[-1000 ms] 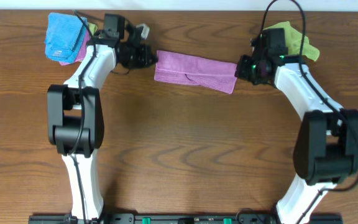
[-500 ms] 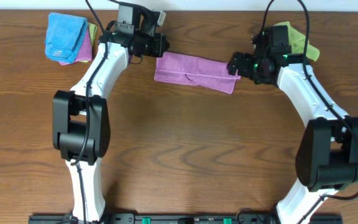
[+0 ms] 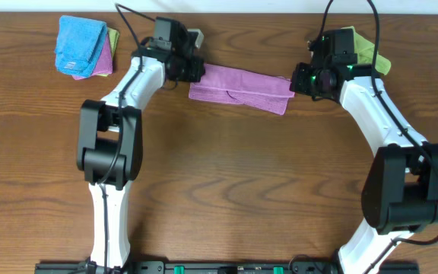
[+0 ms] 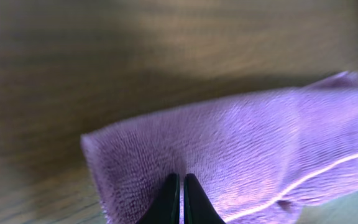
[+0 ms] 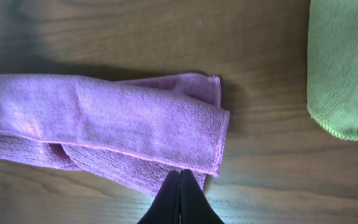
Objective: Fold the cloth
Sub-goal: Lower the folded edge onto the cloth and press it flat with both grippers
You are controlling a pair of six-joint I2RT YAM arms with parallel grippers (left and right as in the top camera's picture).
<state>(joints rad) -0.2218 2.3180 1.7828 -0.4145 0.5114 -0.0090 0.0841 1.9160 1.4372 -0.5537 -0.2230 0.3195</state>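
One purple cloth (image 3: 240, 87), fuzzy microfibre folded into a long strip, lies at 12 o'clock on the wooden table (image 3: 219, 198). The left gripper (image 3: 194, 70) is at its 9 o'clock end and the right gripper (image 3: 296, 79) at 3 o'clock. Both have their fingers pressed together; whether either pinches fabric cannot be told. Half a second ago the left gripper sat farther toward 12.

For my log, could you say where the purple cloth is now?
Overhead, the purple cloth lies as a folded strip at far centre, between the left claw and the right claw.
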